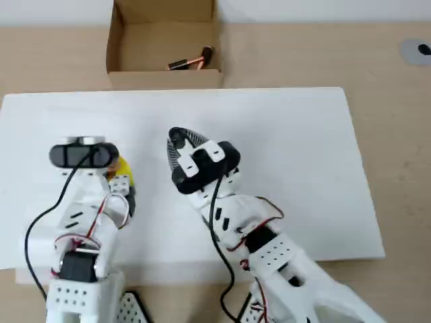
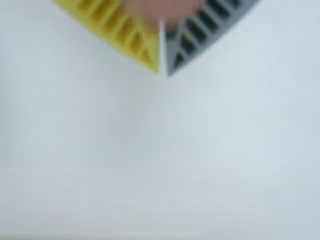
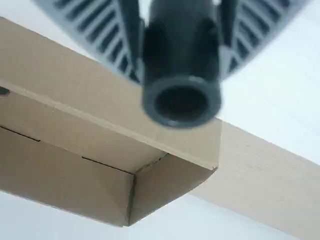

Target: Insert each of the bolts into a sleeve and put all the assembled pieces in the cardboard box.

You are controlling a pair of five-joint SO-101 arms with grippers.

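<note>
The cardboard box point(image 1: 165, 79) stands beyond the white board's far edge, with two copper bolts in black sleeves point(image 1: 190, 62) lying inside. My right gripper point(image 1: 178, 142) hangs over the middle of the board, shut on a black sleeve point(image 1: 176, 136). In the right wrist view the sleeve point(image 3: 182, 100) shows its hollow end between the grey fingers point(image 3: 90, 22), with the box point(image 3: 100, 130) just past it. My left gripper point(image 2: 162, 70) points down at the board's left part, its yellow finger point(image 1: 123, 169) and grey finger point(image 2: 210, 30) shut on a blurred copper bolt point(image 2: 160, 10).
The white board point(image 1: 289, 168) covers most of the wooden table point(image 1: 397, 134). A grey disc point(image 1: 417, 50) lies at the table's far right edge. Both arms' cables hang near the front edge.
</note>
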